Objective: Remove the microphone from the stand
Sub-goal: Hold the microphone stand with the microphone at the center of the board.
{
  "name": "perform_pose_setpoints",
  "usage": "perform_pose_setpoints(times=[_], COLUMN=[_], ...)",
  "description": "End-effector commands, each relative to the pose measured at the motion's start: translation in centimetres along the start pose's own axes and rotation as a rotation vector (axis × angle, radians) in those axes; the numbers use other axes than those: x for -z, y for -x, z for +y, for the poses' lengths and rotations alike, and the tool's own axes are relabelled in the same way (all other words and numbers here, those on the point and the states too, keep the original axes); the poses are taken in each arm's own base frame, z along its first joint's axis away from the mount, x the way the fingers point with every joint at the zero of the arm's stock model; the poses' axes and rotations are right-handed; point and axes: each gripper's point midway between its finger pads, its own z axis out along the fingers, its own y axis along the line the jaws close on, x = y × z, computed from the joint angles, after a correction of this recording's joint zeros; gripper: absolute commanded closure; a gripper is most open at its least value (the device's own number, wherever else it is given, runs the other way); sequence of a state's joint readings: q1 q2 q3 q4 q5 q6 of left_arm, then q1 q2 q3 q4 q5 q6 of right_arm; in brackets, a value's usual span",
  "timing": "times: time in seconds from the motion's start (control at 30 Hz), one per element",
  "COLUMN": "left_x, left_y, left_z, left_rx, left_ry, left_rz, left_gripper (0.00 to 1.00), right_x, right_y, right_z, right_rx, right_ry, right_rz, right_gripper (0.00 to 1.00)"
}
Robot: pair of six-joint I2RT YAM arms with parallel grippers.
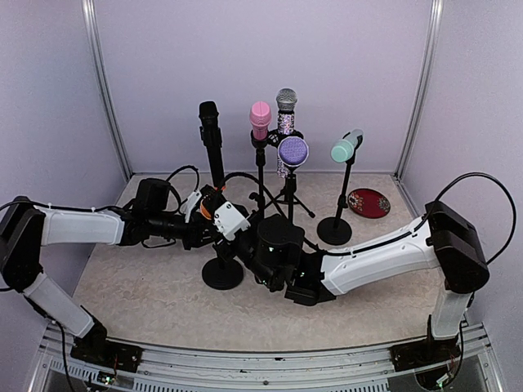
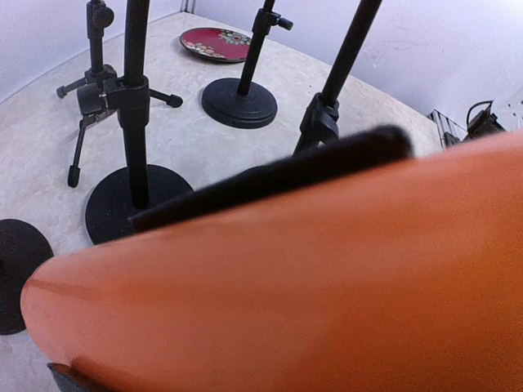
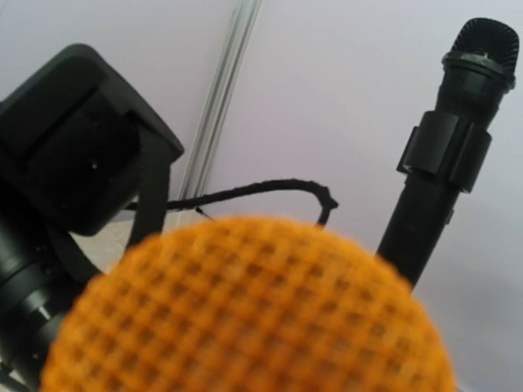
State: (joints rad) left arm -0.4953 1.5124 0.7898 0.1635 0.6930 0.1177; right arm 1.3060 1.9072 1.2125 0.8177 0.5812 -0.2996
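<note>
The orange microphone sits at the top of its black stand at the centre left. Both grippers meet at it. My left gripper comes in from the left, shut low beside the microphone where the stand's holder is. In the left wrist view the smooth orange body fills the lower frame and hides the fingers. My right gripper reaches in from the right and is shut on the microphone. The orange mesh head covers its fingers in the right wrist view.
Other microphones stand on stands behind: black, pink, silver, purple and teal. A red plate lies at the back right. Stand bases and a tripod crowd the middle of the table.
</note>
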Motion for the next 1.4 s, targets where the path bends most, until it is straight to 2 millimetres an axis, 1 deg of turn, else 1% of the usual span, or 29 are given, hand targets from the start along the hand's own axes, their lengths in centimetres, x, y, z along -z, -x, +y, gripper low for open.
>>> perform_pose_setpoints(times=[0.0,0.07,0.2,0.33,0.47,0.57,0.7,0.93,1.07,1.27,1.37], left_x=[-0.1,0.1,0.3,0.5,0.4,0.2,-0.1,-1.0,-1.0,-0.7,-0.5], left_y=[0.1,-0.3,-1.1,-1.8,-2.1,-2.2,-2.2,-3.0,-3.0,-2.8,-3.1], left_z=[0.5,0.7,1.0,2.0,2.5,3.2,3.6,3.9,4.0,3.8,3.8], left_rx=[0.033,0.034,0.023,0.010,-0.017,-0.027,-0.035,-0.021,-0.006,0.008,0.028], left_ry=[0.024,0.045,0.072,0.112,0.124,0.147,0.149,0.173,0.173,0.159,0.156], left_rz=[0.000,0.002,0.019,0.022,0.031,0.046,0.064,0.131,0.144,0.112,0.112], left_gripper=[0.95,1.00,1.00,1.00,1.00,1.00,1.00,1.00,1.00,1.00,1.00], right_x=[1.4,1.8,2.5,3.4,4.4,5.1,6.1,6.9,7.5,8.0,7.9], right_y=[4.1,4.7,6.2,8.2,10.0,11.2,12.5,13.6,14.6,14.6,14.6], right_z=[0.2,0.0,-0.4,-0.4,-0.1,0.2,0.3,0.2,-0.1,0.2,0.6], right_rx=[-0.075,-0.053,-0.023,-0.005,0.011,0.023,0.022,0.012,-0.004,-0.011,-0.009], right_ry=[0.048,0.044,0.034,0.022,0.013,0.007,0.004,-0.007,-0.020,-0.028,-0.018], right_rz=[-0.087,-0.102,-0.129,-0.165,-0.193,-0.207,-0.227,-0.233,-0.238,-0.228,-0.229], right_gripper=[1.00,1.00,1.00,1.00,1.00,1.00,1.00,1.00,1.00,1.00,1.00])
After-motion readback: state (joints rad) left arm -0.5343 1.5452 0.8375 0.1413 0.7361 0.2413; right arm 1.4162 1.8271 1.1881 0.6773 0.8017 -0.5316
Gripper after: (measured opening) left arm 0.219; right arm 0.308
